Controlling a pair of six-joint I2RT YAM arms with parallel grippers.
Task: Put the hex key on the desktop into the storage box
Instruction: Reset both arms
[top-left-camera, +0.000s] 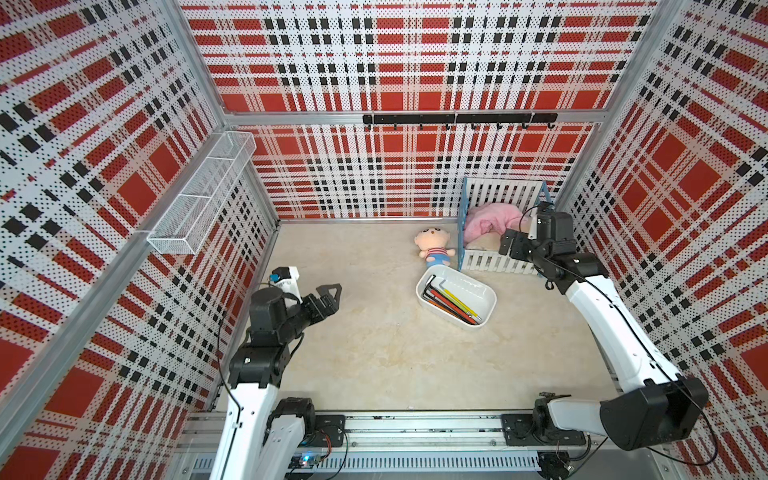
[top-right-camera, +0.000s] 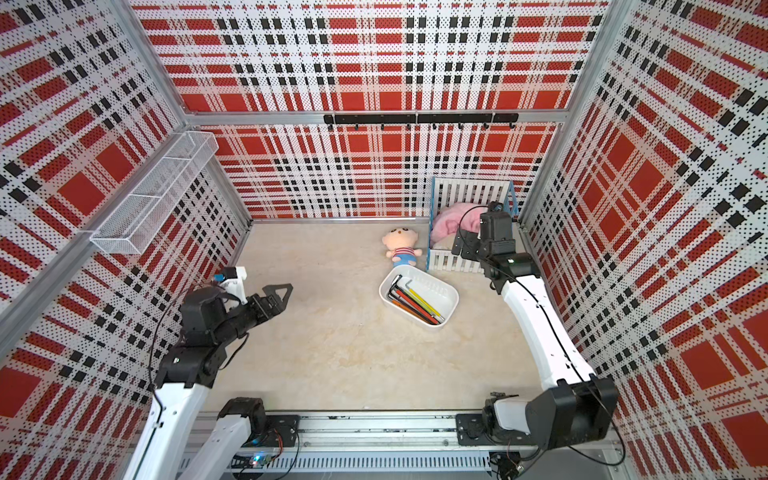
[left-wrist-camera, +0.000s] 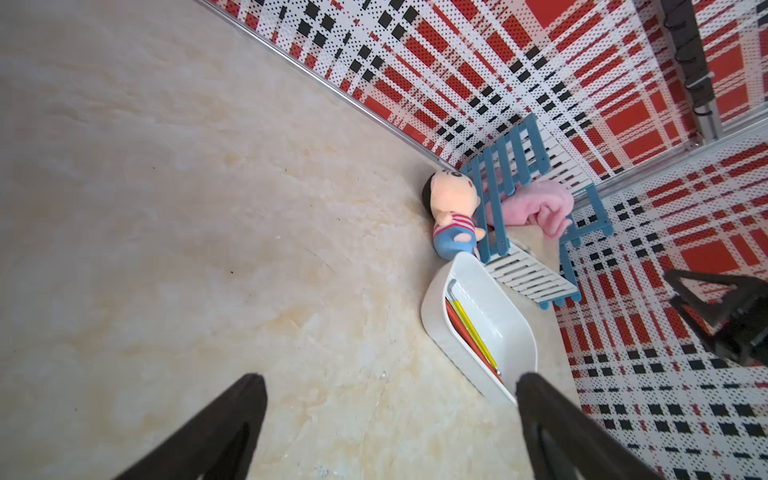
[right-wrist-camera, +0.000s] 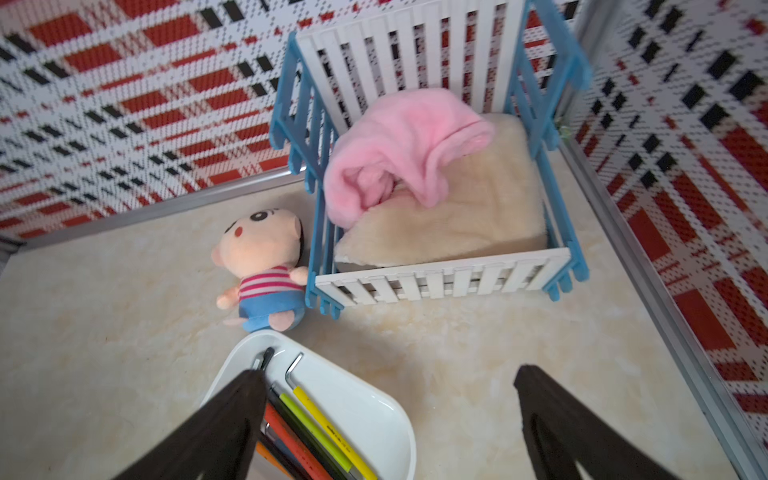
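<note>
**Keys all boxed up, but it wasn't bump-proof yet**

So at this point the bundle of L-shaped metal hex keys (top-left-camera: 451, 301) with red, yellow, orange and black shafts lay inside the glossy white rounded plastic storage box (top-left-camera: 471, 293), packed along one long wall. I couldn't spot a single loose key on the cream marbled desktop (top-left-camera: 374, 353), so I'd call the job basically done.

Both black grippers had their fingers spread wide with nothing in them. The left gripper (top-left-camera: 329, 300) hung over bare surface, well apart from the box. The right gripper (top-left-camera: 508, 244) was the one that worried me. It sat right by the front rail of the blue-framed, white-slatted toy crib (top-left-camera: 498, 259), with the box just below it in the right wrist view.

My guess at the risks:
- A sloppy pull-back by the right arm could have clipped the crib rail or the box rim. That box looked light and low-walled, so a knock might have slid or tipped it and spilled the keys.
- The striped-shirt plush doll (top-left-camera: 432, 247) lay just beside the box's far corner, so shoving either one would likely move the other.
</note>
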